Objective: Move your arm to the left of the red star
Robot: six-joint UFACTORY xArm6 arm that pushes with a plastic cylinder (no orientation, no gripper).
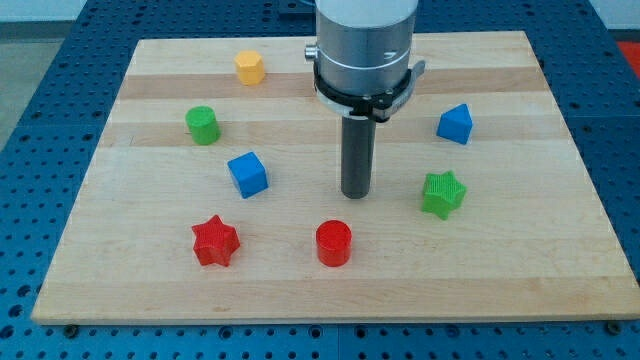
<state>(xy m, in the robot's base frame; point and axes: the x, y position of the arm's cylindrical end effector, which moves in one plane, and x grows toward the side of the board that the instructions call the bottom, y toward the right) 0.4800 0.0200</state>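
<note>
Red cylinder (pixel 333 243) sits below my tip (pixel 356 194) in the picture, right of red star (pixel 215 241).

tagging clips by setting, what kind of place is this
Probably a robotics lab bench: a pale wooden board lies on a blue perforated metal table, with small plastic blocks like the red star block, and my tip.

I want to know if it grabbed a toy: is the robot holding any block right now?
No, nothing is held. My tip touches no block; it stands on bare board above the red cylinder, far right of the red star.
</note>
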